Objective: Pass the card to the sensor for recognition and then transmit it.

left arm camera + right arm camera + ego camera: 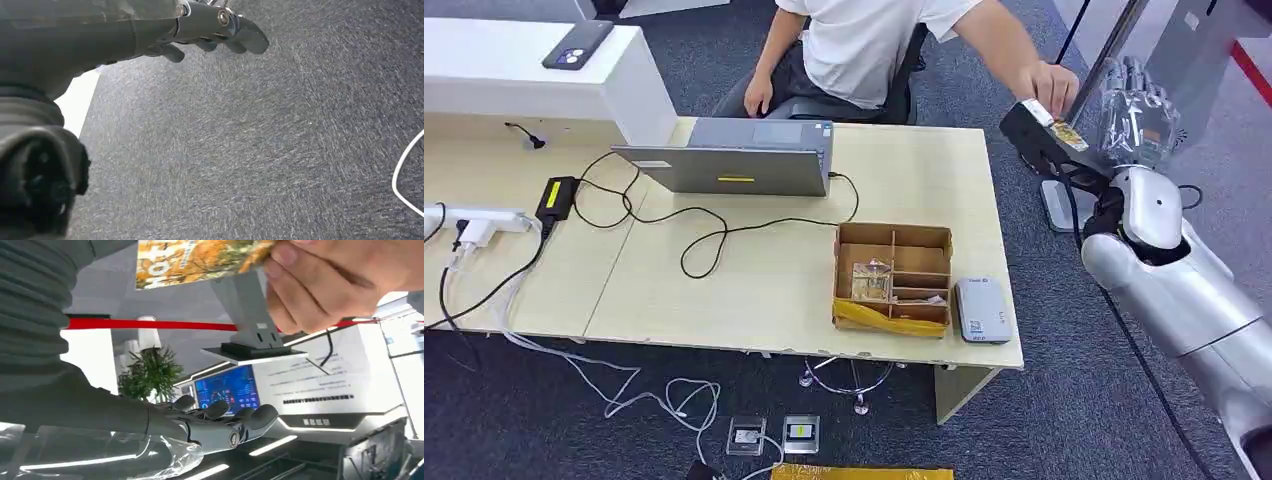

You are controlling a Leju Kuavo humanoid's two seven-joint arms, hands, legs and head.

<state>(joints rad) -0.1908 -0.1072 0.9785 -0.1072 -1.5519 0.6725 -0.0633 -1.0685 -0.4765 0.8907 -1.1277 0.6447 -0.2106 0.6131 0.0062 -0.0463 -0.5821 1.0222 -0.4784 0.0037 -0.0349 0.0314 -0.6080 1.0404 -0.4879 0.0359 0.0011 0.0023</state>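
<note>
Grey carpet surrounds my pale wooden bench [754,290]; out at two o'clock my black wrist camera sits tilted on my right arm. A person's hand [1050,88] pinches the glossy, autumn-printed card [1064,130] over it. My right hand [1136,112], under a clear crinkled cover, hovers just beside with fingers released, grasping nothing. My left hand [210,37] hangs over carpet, fingers loosely curled, empty. I'd judge reaching for the card best, taking it cleanly.
</note>
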